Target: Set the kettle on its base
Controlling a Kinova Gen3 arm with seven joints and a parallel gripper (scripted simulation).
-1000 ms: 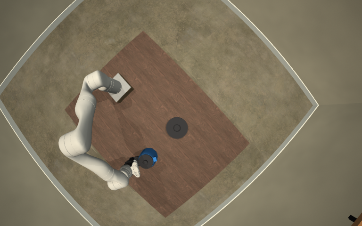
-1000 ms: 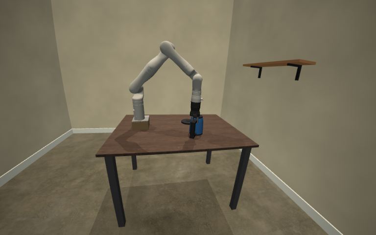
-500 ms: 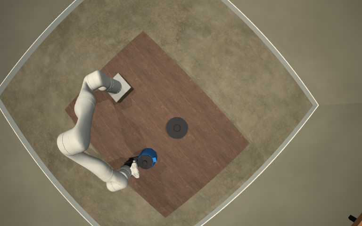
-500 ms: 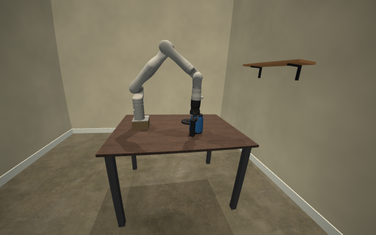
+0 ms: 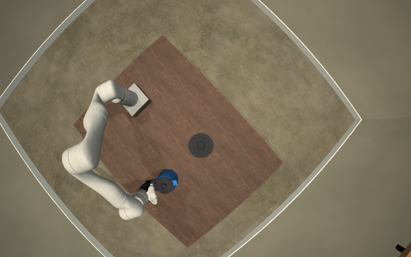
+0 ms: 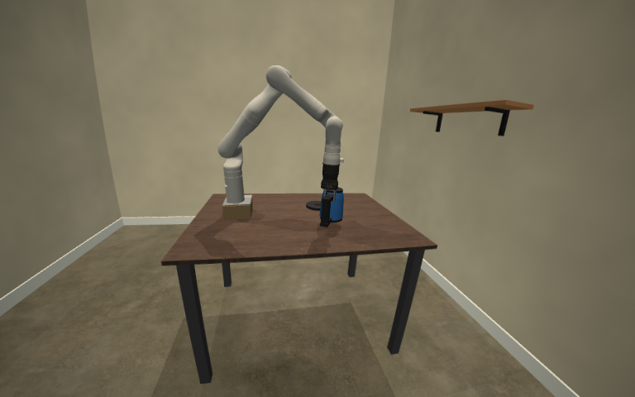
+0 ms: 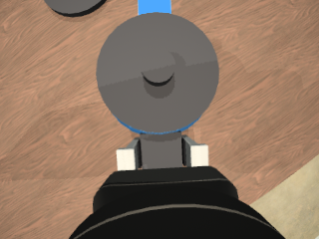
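Blue-bodied kettle [image 7: 158,74] is held upright just above the near side of the wooden table [image 5: 212,99], with its dark grey lid facing up and its spout pointing away from the arm. The jaws of the gripper [image 7: 161,155] are closed on the kettle's dark handle, one pale fingertip [image 7: 126,158] on each side. The round dark base [image 5: 200,145] with its central stud lies well apart from the kettle, nearer the table's middle.

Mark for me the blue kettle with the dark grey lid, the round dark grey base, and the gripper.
blue kettle with the dark grey lid [image 7: 158,74]: wrist view, on the lid.
round dark grey base [image 5: 206,150]: top view, on its flat disc beside the stud.
gripper [image 7: 162,157]: wrist view, between the fingertips, shut on the kettle's handle.
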